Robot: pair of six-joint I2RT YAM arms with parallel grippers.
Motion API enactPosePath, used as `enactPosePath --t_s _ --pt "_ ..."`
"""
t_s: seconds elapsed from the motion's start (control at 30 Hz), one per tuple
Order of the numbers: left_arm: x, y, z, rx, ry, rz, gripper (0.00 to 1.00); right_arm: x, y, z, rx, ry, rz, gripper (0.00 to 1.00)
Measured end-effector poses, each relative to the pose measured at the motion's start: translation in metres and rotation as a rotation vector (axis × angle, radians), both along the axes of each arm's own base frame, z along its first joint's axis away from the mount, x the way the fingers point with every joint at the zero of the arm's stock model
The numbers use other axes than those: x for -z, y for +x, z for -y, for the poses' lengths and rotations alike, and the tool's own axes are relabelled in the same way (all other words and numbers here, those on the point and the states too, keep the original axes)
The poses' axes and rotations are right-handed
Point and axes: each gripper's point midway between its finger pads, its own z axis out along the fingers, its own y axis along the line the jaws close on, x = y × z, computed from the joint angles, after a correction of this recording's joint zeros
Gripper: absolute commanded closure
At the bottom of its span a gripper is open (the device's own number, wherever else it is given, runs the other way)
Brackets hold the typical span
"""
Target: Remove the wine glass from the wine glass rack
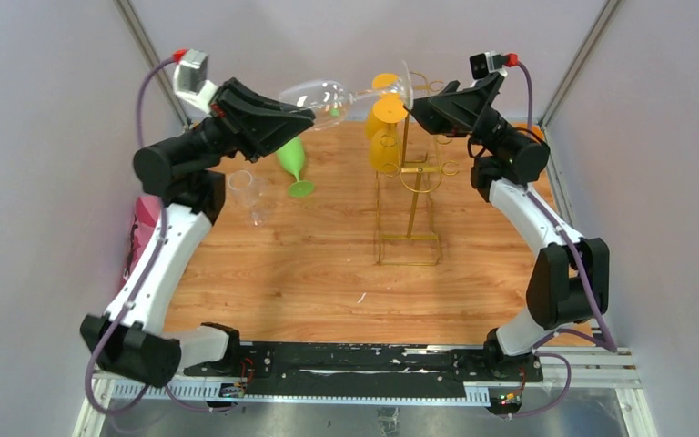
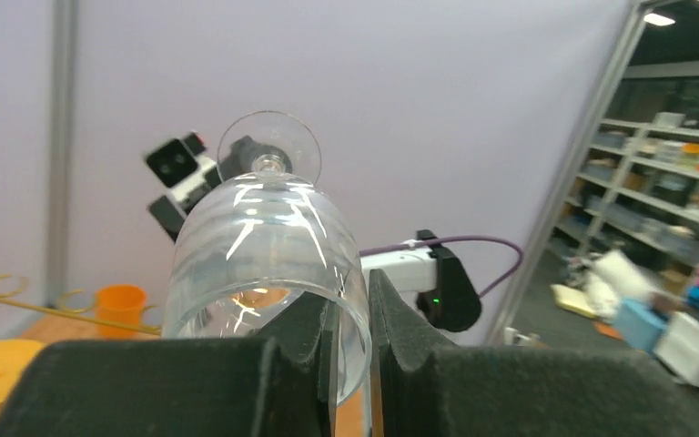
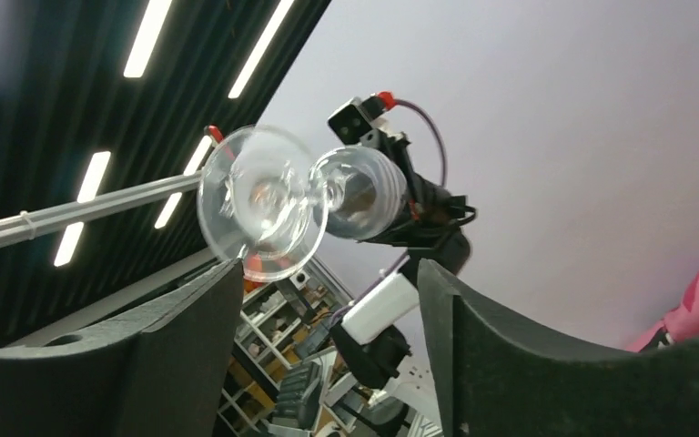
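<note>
Wine glass [image 1: 328,96]: clear, lying on its side in the air over the far edge of the desk [image 1: 309,273], toward 12 o'clock. Its bowl mouth points to 9 o'clock and its foot to 3 o'clock, beside the top of the rack.
Left pincer [image 2: 350,309]: nearly closed on the bowl's rim, one finger inside the glass and one outside, pinching the wall. This grip alone carries the glass.
Why that grip: probably because the rim is the only thin edge reachable from 9 o'clock.
Right pincer [image 3: 328,273]: jaws wide apart, holding nothing. The foot sits at its 11 o'clock, untouched.
Wine glass rack [image 1: 410,182]: gold wire stand at 1 o'clock from the desk's centre, with yellow glasses [image 1: 384,118] hanging from it.
Progress: the foot appears clear of the hooks, though the overhead view cannot confirm it. I judge the removal nearly done.
Risk: a one-wall pinch on slick glass may let it pivot.
</note>
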Motion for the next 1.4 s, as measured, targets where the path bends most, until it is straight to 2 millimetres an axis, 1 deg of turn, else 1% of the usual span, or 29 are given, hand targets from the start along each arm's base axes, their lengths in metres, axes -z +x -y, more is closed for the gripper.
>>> enactPosePath --t_s 0.07,0.13,0.23,0.33,0.37,0.4,0.43,0.47,0.5,0.53,0.57,0.6,0.63,0.7,0.77,0.8,0.87,0.9,0.93,1.0,1.07,1.1,1.13,1.2,1.27,1.3,1.4 --pt "-0.010 -0.007 -0.015 -0.097 -0.004 0.031 1.00 -0.001 -0.002 0.001 0.006 -0.005 0.009 0.19" --pt "-0.021 -0.011 -0.030 -0.209 -0.010 0.063 1.00 -0.005 -0.006 0.005 0.015 -0.010 0.023 0.19" --pt "-0.036 -0.011 -0.046 -0.373 0.002 0.063 1.00 -0.013 -0.013 0.015 0.042 -0.011 0.054 0.19" --pt "-0.059 0.002 -0.069 -0.602 0.033 -0.004 1.00 -0.019 -0.018 0.035 0.107 -0.009 0.079 0.19" --pt "-0.066 0.012 -0.082 -0.716 0.049 -0.051 1.00 -0.020 -0.018 0.042 0.132 -0.009 0.082 0.19" --pt "-0.067 0.020 -0.097 -0.825 0.066 -0.092 1.00 -0.020 -0.018 0.047 0.151 -0.009 0.085 0.19" --pt "-0.063 0.028 -0.109 -0.913 0.094 -0.137 1.00 -0.020 -0.017 0.054 0.177 -0.011 0.086 0.19" --pt "-0.051 0.038 -0.128 -1.034 0.140 -0.202 1.00 -0.020 -0.016 0.060 0.198 -0.012 0.088 0.19" --pt "-0.037 0.043 -0.143 -1.128 0.190 -0.258 1.00 -0.020 -0.015 0.064 0.214 -0.015 0.090 0.19" --pt "-0.020 0.047 -0.158 -1.211 0.246 -0.316 1.00 -0.020 -0.013 0.067 0.226 -0.017 0.091 0.19" --pt "0.002 0.051 -0.170 -1.278 0.315 -0.377 1.00 -0.020 -0.012 0.070 0.235 -0.019 0.090 0.19" --pt "0.021 0.053 -0.178 -1.320 0.379 -0.426 1.00 -0.019 -0.011 0.070 0.238 -0.021 0.086 0.19" --pt "0.046 0.056 -0.186 -1.353 0.460 -0.482 1.00 -0.017 -0.009 0.071 0.242 -0.025 0.081 0.19" --pt "0.098 0.059 -0.196 -1.382 0.632 -0.599 1.00 -0.012 -0.007 0.070 0.239 -0.039 0.070 0.20" --pt "0.141 0.059 -0.201 -1.375 0.784 -0.699 1.00 -0.006 -0.004 0.070 0.240 -0.045 0.054 0.21" --pt "0.161 0.059 -0.202 -1.364 0.852 -0.744 1.00 -0.003 -0.001 0.070 0.241 -0.048 0.045 0.21" --pt "0.189 0.056 -0.204 -1.339 0.953 -0.809 1.00 0.004 0.003 0.070 0.239 -0.054 0.026 0.21" --pt "0.199 0.051 -0.207 -1.338 0.996 -0.836 1.00 0.007 0.006 0.070 0.238 -0.057 0.015 0.21" --pt "0.205 0.046 -0.211 -1.349 1.027 -0.855 1.00 0.011 0.008 0.069 0.236 -0.063 0.004 0.21" --pt "0.205 0.035 -0.225 -1.413 1.055 -0.863 1.00 0.016 0.012 0.069 0.235 -0.071 -0.013 0.21" --pt "0.197 0.026 -0.238 -1.487 1.052 -0.857 1.00 0.018 0.013 0.069 0.235 -0.076 -0.019 0.21" --pt "0.191 0.022 -0.244 -1.526 1.042 -0.851 1.00 0.018 0.013 0.069 0.235 -0.076 -0.020 0.21" --pt "0.181 0.019 -0.255 -1.597 1.021 -0.845 1.00 0.018 0.013 0.069 0.235 -0.076 -0.020 0.21" --pt "0.178 0.019 -0.260 -1.632 1.016 -0.848 1.00 0.019 0.013 0.069 0.235 -0.076 -0.019 0.21" --pt "0.175 0.023 -0.265 -1.666 1.020 -0.857 1.00 0.019 0.014 0.069 0.236 -0.077 -0.020 0.22" --pt "0.175 0.030 -0.264 -1.667 1.028 -0.865 1.00 0.020 0.015 0.069 0.237 -0.078 -0.021 0.22" --pt "0.182 0.067 -0.257 -1.641 1.041 -0.897 1.00 0.025 0.021 0.069 0.235 -0.082 -0.037 0.23"
